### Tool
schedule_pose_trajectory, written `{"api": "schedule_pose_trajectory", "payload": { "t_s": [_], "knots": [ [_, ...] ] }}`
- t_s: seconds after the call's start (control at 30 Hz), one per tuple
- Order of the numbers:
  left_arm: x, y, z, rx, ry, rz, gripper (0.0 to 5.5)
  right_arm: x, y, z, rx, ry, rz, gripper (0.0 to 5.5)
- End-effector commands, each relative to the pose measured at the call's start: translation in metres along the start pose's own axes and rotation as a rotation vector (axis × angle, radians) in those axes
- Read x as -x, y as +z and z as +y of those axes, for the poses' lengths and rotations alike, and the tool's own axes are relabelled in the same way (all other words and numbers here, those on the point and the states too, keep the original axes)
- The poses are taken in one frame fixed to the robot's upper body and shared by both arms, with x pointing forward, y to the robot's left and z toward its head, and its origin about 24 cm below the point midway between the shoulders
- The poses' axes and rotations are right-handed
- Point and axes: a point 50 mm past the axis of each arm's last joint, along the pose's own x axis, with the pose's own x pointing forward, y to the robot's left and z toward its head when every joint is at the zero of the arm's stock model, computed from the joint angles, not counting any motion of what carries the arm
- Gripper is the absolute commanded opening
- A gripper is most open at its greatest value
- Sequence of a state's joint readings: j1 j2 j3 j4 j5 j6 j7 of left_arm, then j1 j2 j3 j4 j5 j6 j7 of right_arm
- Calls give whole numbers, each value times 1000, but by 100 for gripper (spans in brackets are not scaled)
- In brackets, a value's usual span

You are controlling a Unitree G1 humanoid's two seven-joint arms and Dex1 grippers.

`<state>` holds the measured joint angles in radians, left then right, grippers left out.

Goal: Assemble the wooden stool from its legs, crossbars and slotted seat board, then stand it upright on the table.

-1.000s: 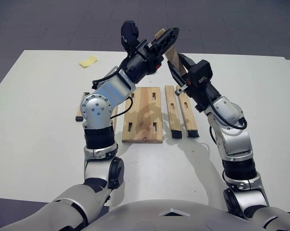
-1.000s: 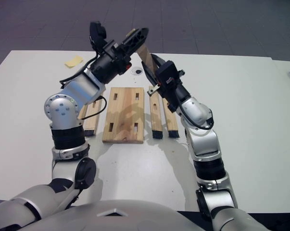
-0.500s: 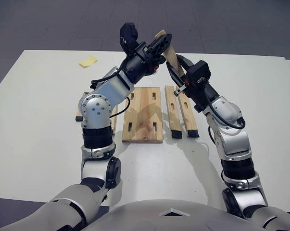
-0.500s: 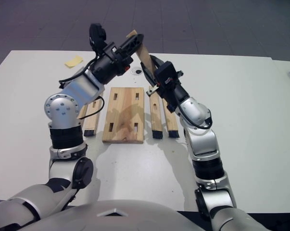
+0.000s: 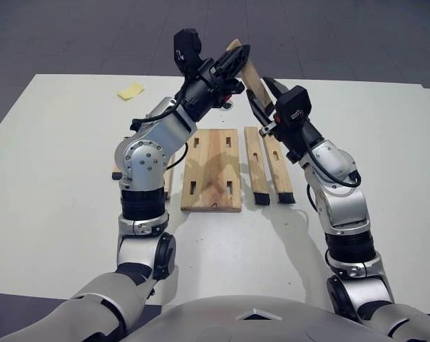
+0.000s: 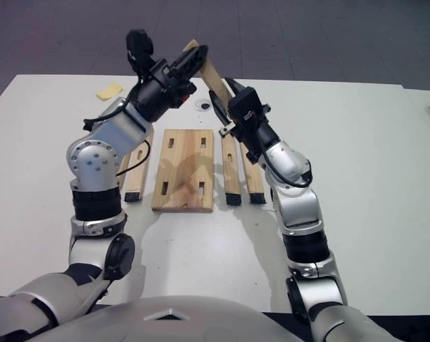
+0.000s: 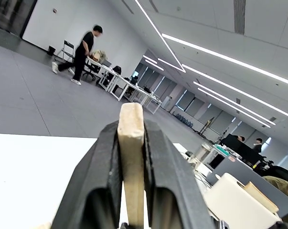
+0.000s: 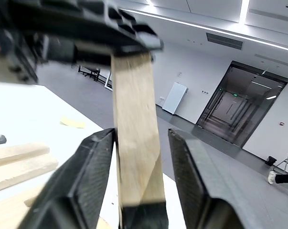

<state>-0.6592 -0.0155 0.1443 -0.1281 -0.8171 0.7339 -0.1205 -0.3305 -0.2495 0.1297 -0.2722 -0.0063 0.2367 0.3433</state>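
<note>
The white table [image 5: 50,164] stands on a dark grey tiled floor [image 5: 93,28]. Past it, the wrist cameras show a large hall with long strip lights [image 7: 206,52] on the ceiling and rows of desks [image 7: 117,78].

The slotted seat board [image 5: 212,169] lies flat at mid-table. Well to its far left is a yellow note [image 5: 131,90]. Just left of the board lies a left pair of legs [image 6: 136,178], partly hidden by the left arm. Beyond the board's far edge there is a small round mark [image 6: 202,105] on the tabletop. Just right of the board lies a right pair of legs [image 5: 256,164], side by side with their dark tips toward the robot.

Above the board's far right corner, a wooden bar [image 5: 249,73] hangs tilted in the air. The left gripper [image 5: 236,57] is clamped on its upper end. The right gripper [image 8: 136,136] straddles its lower end, with its fingers spread and a gap showing on one side.
</note>
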Motion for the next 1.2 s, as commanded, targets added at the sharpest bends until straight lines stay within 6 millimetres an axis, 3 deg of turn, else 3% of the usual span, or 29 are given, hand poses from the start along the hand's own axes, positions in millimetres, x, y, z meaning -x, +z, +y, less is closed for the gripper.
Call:
{"api": "schedule_pose_trajectory", "payload": {
  "t_s": [0.03, 0.17, 0.27, 0.37, 0.5, 0.57, 0.67, 0.83, 1.2],
  "knots": [
    [4, 5, 6, -79, 45, -15, 42, -1, -8, -2, 16, -15, 57, 285],
    [10, 25, 20, -193, 148, -78, 42, 4, -22, 0, 29, -17, 131, 347],
    [34, 65, 42, -290, 309, -203, 42, 10, -31, -8, 48, -91, 187, 394],
    [60, 81, 62, -442, 468, -203, 42, 10, -36, -20, 55, -202, 225, 442],
    [99, 71, 93, -506, 657, -162, 42, 8, -37, -29, 60, -324, 243, 505],
    [114, 61, 101, -480, 714, -171, 42, 7, -37, -33, 64, -380, 245, 536],
    [130, 42, 106, -451, 784, -166, 42, 6, -37, -38, 47, -464, 246, 540],
    [131, 15, 109, -470, 801, -87, 42, 6, -39, -41, 42, -503, 257, 540],
    [128, -2, 118, -438, 801, -64, 42, 2, -38, -38, 29, -494, 246, 540]
  ]
}}
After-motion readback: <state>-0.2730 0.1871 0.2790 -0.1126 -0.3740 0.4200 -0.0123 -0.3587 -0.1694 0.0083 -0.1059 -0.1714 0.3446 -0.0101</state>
